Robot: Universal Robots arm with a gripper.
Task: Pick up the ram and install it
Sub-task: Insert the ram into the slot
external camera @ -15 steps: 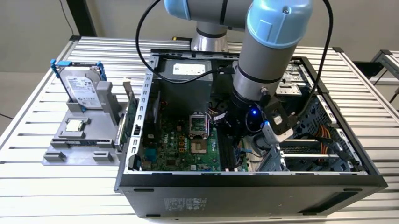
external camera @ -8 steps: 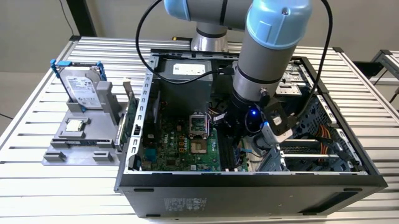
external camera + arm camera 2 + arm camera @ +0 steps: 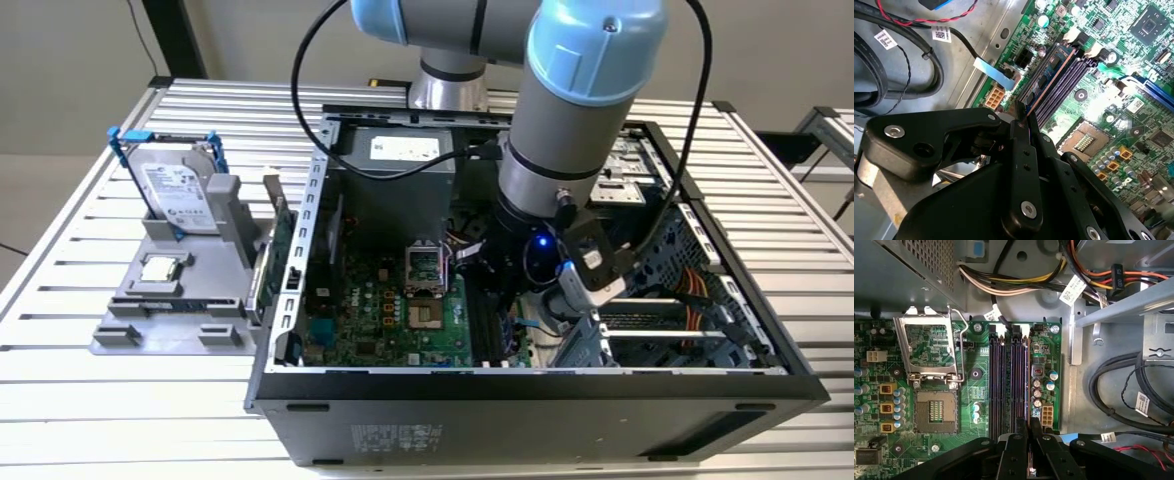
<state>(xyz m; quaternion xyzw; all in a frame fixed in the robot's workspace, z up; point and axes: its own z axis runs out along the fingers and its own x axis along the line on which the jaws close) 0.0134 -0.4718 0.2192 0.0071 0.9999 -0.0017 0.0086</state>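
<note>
The ram (image 3: 1053,75) is a slim dark board seen edge-on, standing along the outermost of the purple memory slots (image 3: 1004,385) on the green motherboard (image 3: 380,320). In both wrist views my gripper (image 3: 1029,432) has its black fingers (image 3: 1023,145) closed tight on the near end of the ram (image 3: 1027,390). In the exterior view the gripper (image 3: 491,300) reaches down inside the open computer case, right over the slots. The ram's lower edge is hidden by the slot walls, so I cannot tell how deep it sits.
An empty CPU socket (image 3: 934,412) with its raised latch frame (image 3: 929,347) lies beside the slots. Cable bundles (image 3: 1119,385) and a drive cage (image 3: 667,335) crowd the other side. Outside the case, a grey fixture (image 3: 174,320) holds a hard drive (image 3: 180,190) and a CPU chip (image 3: 163,268).
</note>
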